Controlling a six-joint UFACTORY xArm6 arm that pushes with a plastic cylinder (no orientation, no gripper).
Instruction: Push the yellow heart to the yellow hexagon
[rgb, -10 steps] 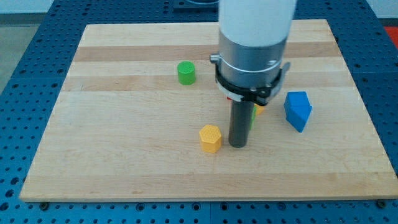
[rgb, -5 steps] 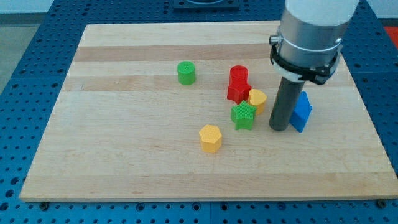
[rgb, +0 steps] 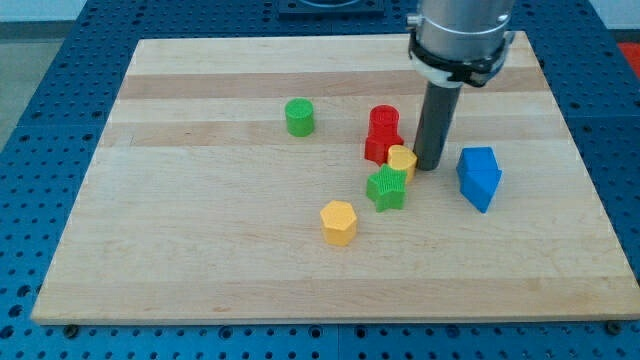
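The light wooden board (rgb: 200, 250) rests on a blue perforated table (rgb: 30, 120). A green cylinder block (rgb: 298, 117) sits at 10 o'clock from board centre. Two stacked-looking red blocks (rgb: 381, 135), shape unclear, sit at 2 o'clock. A green star block (rgb: 386, 188) lies directly at their 6 o'clock. A blue pentagon-like block (rgb: 479, 177) lies at 3 o'clock.

Board: pale wooden board (rgb: 200, 250).
On it: green cylinder (rgb: 299, 117), red blocks (rgb: 381, 135), yellow heart (rgb: 402, 160), green star (rgb: 387, 188), yellow hexagon (rgb: 338, 222), blue block (rgb: 479, 178).

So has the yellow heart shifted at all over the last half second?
Yes. The yellow heart has slid slightly toward the view's left, closer to the red block, which stayed put. My tip now sits against its right side.
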